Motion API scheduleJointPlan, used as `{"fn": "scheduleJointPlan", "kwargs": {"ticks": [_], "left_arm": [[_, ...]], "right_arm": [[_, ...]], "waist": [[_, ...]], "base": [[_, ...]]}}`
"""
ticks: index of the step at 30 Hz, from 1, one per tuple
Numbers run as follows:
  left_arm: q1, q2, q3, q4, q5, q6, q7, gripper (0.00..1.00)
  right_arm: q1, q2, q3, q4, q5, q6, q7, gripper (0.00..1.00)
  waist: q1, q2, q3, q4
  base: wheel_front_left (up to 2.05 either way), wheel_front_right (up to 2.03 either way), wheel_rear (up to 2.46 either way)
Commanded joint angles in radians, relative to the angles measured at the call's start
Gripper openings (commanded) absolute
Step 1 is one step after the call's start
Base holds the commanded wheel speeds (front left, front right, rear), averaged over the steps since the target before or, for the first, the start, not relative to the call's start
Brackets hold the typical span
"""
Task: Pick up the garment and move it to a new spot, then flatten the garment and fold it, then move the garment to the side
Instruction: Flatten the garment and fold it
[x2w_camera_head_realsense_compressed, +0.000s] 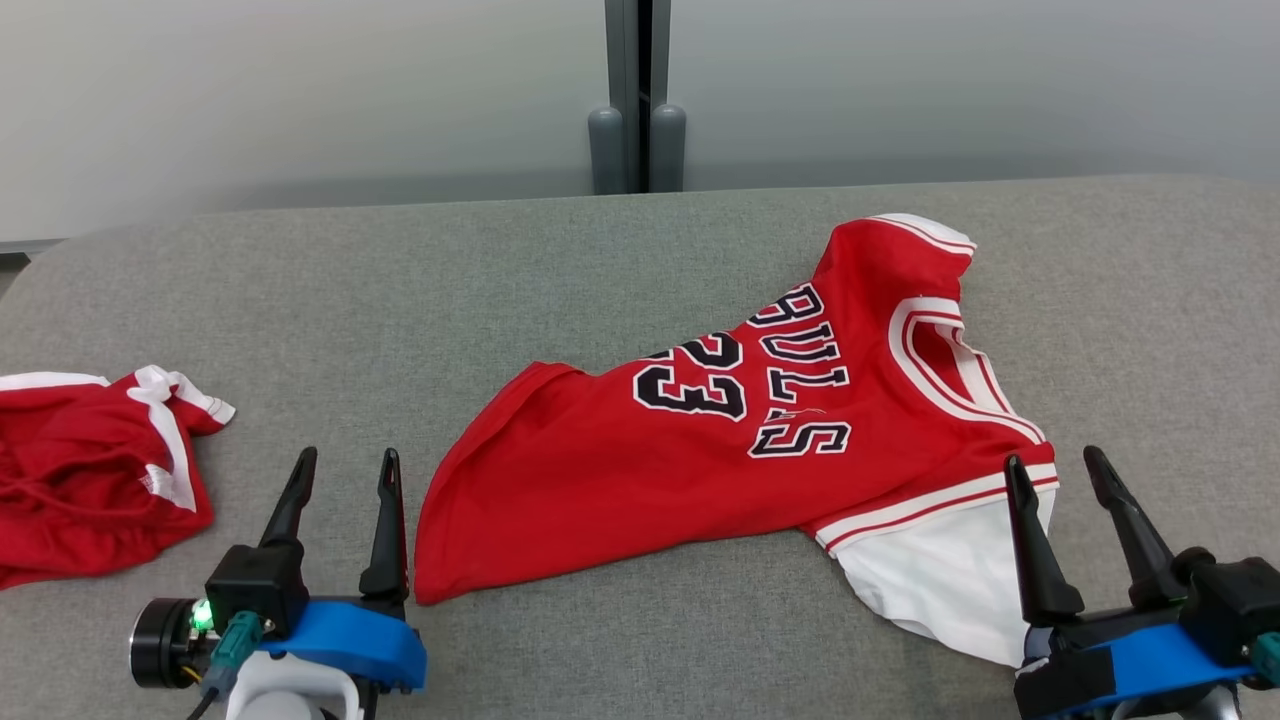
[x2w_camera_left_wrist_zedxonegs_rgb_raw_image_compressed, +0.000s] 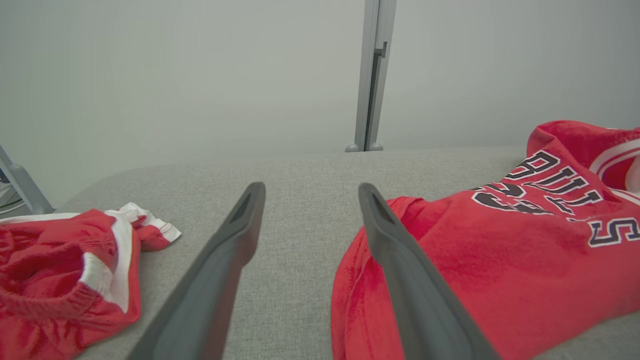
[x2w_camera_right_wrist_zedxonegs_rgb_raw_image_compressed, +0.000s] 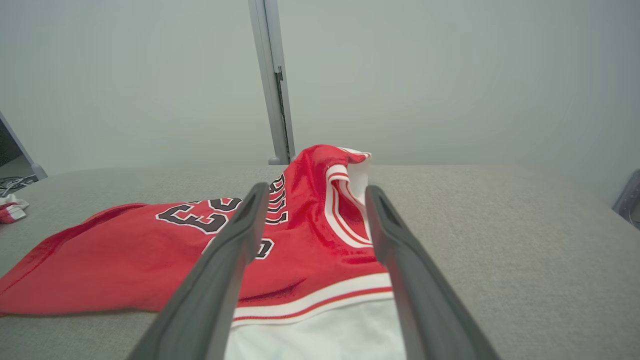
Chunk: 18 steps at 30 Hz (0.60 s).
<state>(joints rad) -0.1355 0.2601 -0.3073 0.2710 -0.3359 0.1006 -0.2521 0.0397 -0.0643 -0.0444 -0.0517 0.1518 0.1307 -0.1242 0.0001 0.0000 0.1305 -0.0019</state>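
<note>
So the red jersey is lying rumpled on the grey tabletop, my right claw spread apart right at its white-striped edge, my left claw spread apart too beside its hem, red shorts off left.

The jersey lies on the padded table, right of centre. Its collar end is toward the far right and its hem end is nearer me, to the left. My left gripper is near the table's front edge, just left of the hem. My right gripper is at the jersey's near right corner, beside the sleeve. A second garment lies well apart at the table's left end. Behind the table, a post stands at the wall.
</note>
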Motion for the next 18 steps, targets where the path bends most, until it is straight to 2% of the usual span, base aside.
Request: {"fn": "scheduleJointPlan", "kwargs": {"ticks": [1,11,18], "left_arm": [[0.01,0.003,-0.004,-0.004,-0.002,0.004,0.001,1.0],[0.022,0.002,-0.022,-0.021,-0.004,0.005,0.009,1.0],[0.044,-0.014,-0.071,0.0,-0.016,-0.019,0.066,1.0]], "right_arm": [[-0.009,-0.006,-0.001,-0.004,0.002,0.0,0.004,1.0],[-0.03,-0.017,-0.011,-0.021,0.017,0.0,0.021,1.0],[-0.029,-0.011,-0.005,-0.005,0.03,0.0,0.02,1.0]], "waist": [[-0.0001,0.0,-0.003,0.001],[-0.0001,0.0,0.003,0.015],[-0.0001,0.0,0.019,0.024]], "base": [[0.0,0.0,0.0],[0.0,0.0,0.0],[0.0,0.0,0.0]]}}
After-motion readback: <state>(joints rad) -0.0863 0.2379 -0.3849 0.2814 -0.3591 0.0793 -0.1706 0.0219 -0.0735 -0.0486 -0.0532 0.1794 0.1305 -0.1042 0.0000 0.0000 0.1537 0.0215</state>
